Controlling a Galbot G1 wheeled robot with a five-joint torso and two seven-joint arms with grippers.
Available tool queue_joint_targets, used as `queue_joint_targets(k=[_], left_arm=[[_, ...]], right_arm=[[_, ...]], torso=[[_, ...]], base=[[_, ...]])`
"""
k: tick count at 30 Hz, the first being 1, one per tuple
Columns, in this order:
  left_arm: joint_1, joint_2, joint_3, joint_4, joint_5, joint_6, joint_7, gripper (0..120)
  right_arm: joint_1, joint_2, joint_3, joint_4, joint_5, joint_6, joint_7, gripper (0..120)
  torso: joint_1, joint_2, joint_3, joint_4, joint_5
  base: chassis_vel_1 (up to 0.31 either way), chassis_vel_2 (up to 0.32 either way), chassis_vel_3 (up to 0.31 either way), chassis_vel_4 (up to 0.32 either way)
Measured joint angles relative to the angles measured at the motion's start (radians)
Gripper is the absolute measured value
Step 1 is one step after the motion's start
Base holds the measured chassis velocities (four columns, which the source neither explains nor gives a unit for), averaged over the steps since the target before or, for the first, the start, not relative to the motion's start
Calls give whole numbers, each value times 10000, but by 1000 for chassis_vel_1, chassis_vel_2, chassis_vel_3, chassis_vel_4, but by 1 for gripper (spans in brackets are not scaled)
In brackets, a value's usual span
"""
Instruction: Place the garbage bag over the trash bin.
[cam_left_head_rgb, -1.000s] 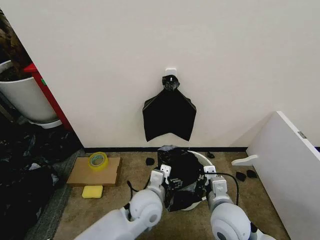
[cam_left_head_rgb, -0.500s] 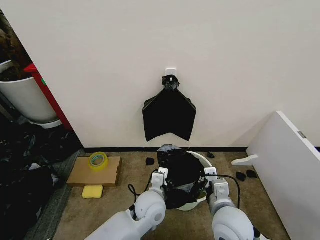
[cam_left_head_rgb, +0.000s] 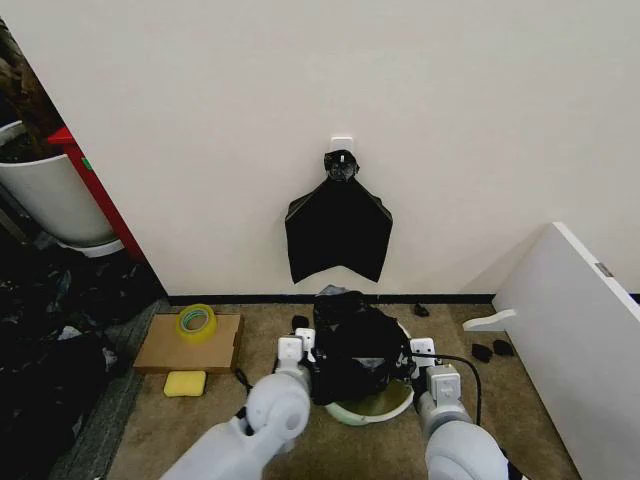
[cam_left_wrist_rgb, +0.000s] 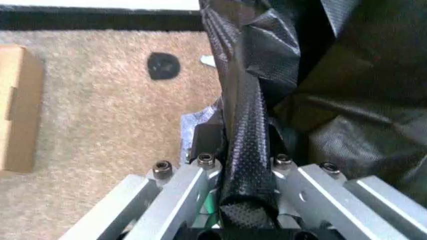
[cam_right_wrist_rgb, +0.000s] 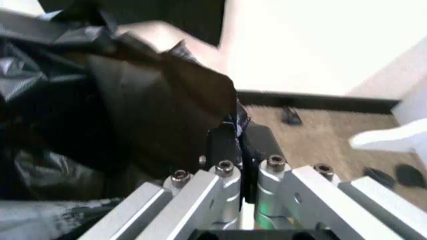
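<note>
Stretching the garbage bag (cam_left_head_rgb: 352, 345) open between two grips, low over the trash bin (cam_left_head_rgb: 378, 405) on the carpet below the wall hook. Pinching a rolled fold of the film tight in the left pincer (cam_left_wrist_rgb: 243, 167), closed hard on that twisted rope of plastic; clamping the opposite edge in the right pincer (cam_right_wrist_rgb: 245, 150), fingers nearly together on a thin hem. Needing, by judgement, an even outward pull on both sides so the mouth widens past the rim before lowering, and a gentle pull, since thin film tears at a pinch. Looking glossy, crinkled and billowy, draping black over the far and left part of the rim, leaving the pale green inside showing at the near side. Possibly not yet hooking over the rim anywhere, being hard to judge from the head view.
</note>
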Motion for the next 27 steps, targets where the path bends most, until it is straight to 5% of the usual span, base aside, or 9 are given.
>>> queue_joint_targets(k=[9,14,17,27], left_arm=[[907,997,-865,-1307,984,-227,1393,5],[1310,1653,-1382,-1719,2023,-1133,2714,5],[1451,2181,-1933,-1771,2951,-2512,3967,5],[792,2029,-2222,-1952,1474,-3027,4244,5]], right_arm=[[465,-1,374,-8,484,811,-454,0],[746,-27,639,-414,836,763,-470,0],[833,-64,1118,-853,1077,773,-577,0],[667,-120,1295,-1031,1281,932,-798,0]], torso=[[0,0,0,1,-2],[0,0,0,0,-1],[0,0,0,1,1],[0,0,0,0,0]], base=[[0,0,0,0],[0,0,0,0],[0,0,0,0],[0,0,0,0]])
